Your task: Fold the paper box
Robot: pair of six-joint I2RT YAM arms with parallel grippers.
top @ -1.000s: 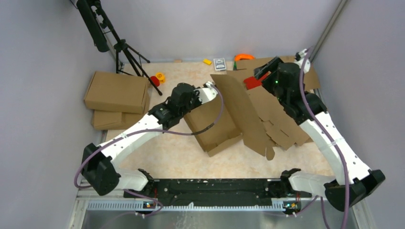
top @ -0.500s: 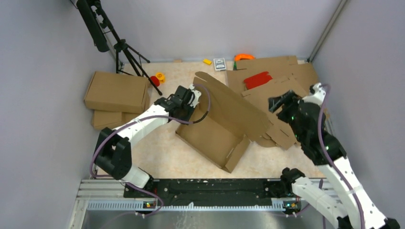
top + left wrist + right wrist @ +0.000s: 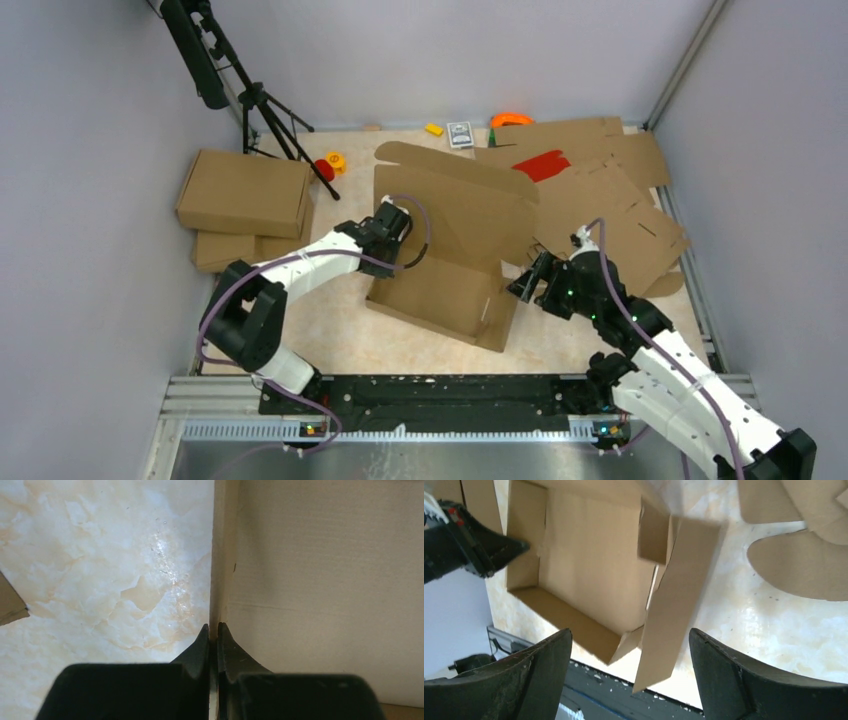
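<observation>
1. The table point(image 3: 330, 330) has a pale, marbled top, bare along its near side.
2. The paper box point(image 3: 435, 295) sits about mid-table with its tray open and its lid flap raised on the far side.
3. Well to the left of the paper box, a stack of closed cardboard boxes point(image 3: 245, 192) lies at the table's edge.
4. To its right and beyond, flat cardboard sheets point(image 3: 620, 225) are heaped.
5. Beyond its far left corner lie a yellow roll point(image 3: 336, 160) and a red thing point(image 3: 324, 170).
6. Far behind it, by the wall, are a yellow block point(image 3: 434, 129), a small card pack point(image 3: 460, 134) and an orange ring point(image 3: 511, 119).
</observation>
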